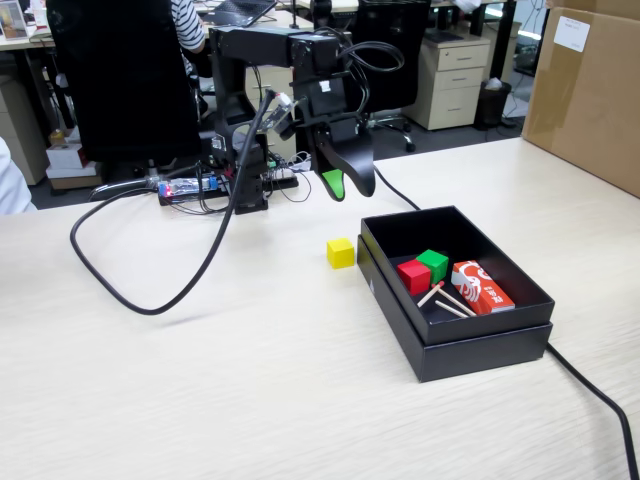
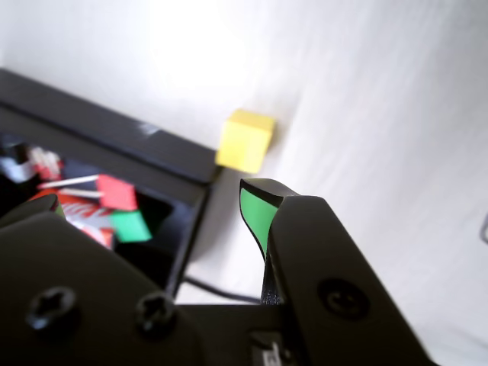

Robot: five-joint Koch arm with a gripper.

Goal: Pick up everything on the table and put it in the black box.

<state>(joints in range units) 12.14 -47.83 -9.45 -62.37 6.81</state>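
Observation:
A yellow cube (image 1: 340,252) (image 2: 245,141) sits on the pale wood table (image 1: 250,380), just left of the black box (image 1: 480,345) (image 2: 114,145) in the fixed view. Inside the box lie a red cube (image 1: 413,276) (image 2: 117,192) and a green cube (image 1: 433,265) (image 2: 128,226), side by side. My gripper (image 1: 345,180) (image 2: 156,202) hangs in the air above and behind the yellow cube, pointing down. Its jaws, lined with green pads, stand wide apart and hold nothing.
An orange-red carton (image 1: 482,287) and thin wooden sticks (image 1: 445,300) also lie in the box. A big brown cardboard box (image 1: 590,90) stands at the far right. A thick black cable (image 1: 150,290) loops over the table's left; another cable (image 1: 600,400) runs off at the right.

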